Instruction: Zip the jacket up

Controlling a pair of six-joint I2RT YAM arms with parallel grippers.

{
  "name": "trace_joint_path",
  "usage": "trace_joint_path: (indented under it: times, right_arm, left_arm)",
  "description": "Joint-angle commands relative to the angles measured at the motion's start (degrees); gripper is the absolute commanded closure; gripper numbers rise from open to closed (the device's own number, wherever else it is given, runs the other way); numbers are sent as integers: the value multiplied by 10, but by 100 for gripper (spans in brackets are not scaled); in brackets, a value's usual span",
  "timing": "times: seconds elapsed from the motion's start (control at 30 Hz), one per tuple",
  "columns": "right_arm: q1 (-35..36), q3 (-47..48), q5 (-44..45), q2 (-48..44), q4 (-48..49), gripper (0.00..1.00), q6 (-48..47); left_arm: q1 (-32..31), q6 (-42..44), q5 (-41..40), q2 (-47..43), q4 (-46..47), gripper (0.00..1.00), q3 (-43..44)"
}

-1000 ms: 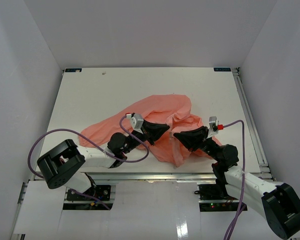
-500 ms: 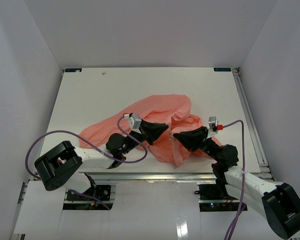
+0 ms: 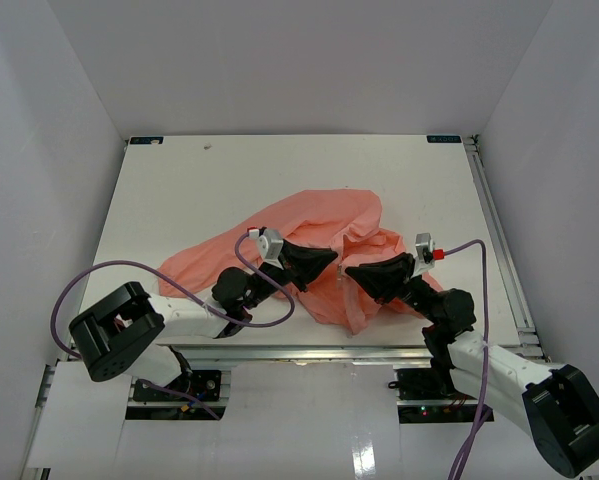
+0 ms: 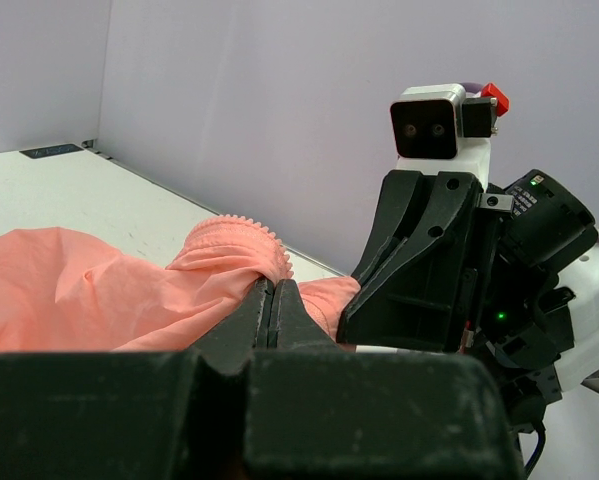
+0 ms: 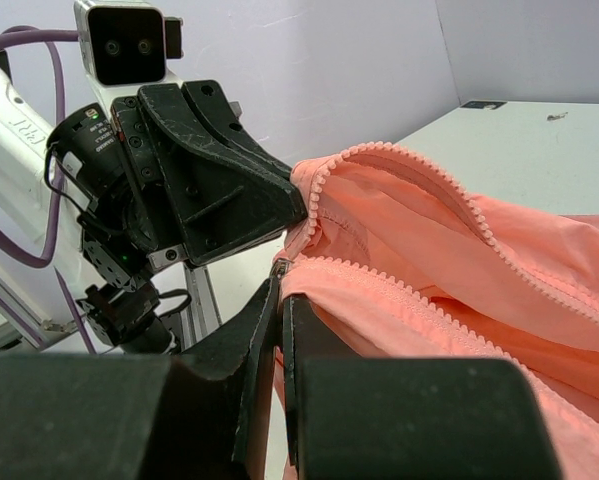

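Gripping the jacket [image 3: 314, 215] by its zipper edges.
Left gripper [image 4: 272, 292] and right gripper [image 5: 280, 280] stay clamped on it, unmoved.

Looking steeply down from high behind both arm bases, taking in the whole table [image 3: 179, 190] from afar. Riding the left wrist, peering low and close over its own fingers [image 4: 241, 322] toward the right gripper [image 4: 354, 315]. Riding the right wrist, facing back at the left gripper [image 5: 294, 212]. Sharing the zipper edge of the jacket [image 5: 459, 280] across all three.
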Motion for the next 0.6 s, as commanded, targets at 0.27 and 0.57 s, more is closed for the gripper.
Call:
trace_joint_path:
  times: [0.27, 0.57]
  right_arm:
    - [3, -56, 21, -15, 45, 92, -10]
    - [3, -53, 36, -22, 30, 92, -14]
  left_arm:
    - [-7, -1, 4, -6, 277, 100, -7]
    - [-8, -3, 6, -8, 277, 100, -9]
